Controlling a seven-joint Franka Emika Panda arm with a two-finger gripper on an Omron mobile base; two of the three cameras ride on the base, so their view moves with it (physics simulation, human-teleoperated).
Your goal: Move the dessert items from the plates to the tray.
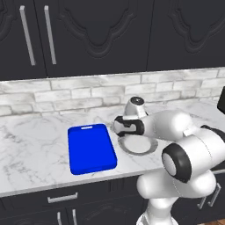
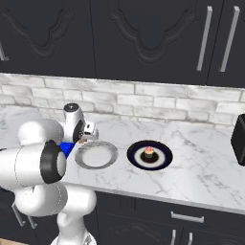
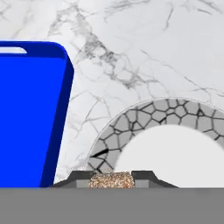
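Between the two dark fingertips, a small brown cookie piece (image 3: 111, 180) is pinched in the gripper (image 3: 111, 177), carried by the left edge of the grey-rimmed plate (image 3: 131, 118); the plate's white centre lies bare below. Just beside that plate, across a narrow strip of marble counter (image 3: 144, 52), the blue tray (image 3: 26, 118) runs lengthwise away from the robot, so the drop likely calls for a short sideways shift; a pink-frosted cupcake (image 2: 149, 152) waits on a dark plate (image 2: 162, 158) on the far side.
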